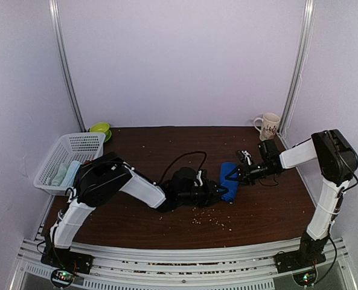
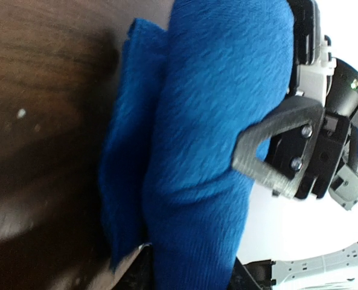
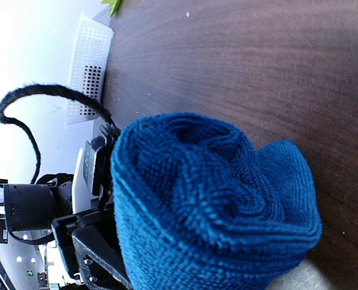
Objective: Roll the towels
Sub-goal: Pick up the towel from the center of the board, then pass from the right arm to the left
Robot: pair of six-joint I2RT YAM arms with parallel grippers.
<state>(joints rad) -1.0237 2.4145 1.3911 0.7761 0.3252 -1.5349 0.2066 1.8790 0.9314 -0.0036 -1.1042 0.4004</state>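
The right gripper (image 1: 234,176) pinches the rolled blue towel (image 1: 227,168) — firm pressure prevents unrolling. The left gripper is partly open; whether it is opening or closing cannot be told.

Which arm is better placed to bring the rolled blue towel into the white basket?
Probably the left. The white basket stands at the table's left edge, beside the left arm. The right fingers press on the blue towel, but the right arm would need to reach across the table.

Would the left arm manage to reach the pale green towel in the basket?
Probably: the open basket sits beside its base, nothing covering the green towel; its pincer is by the blue towel.
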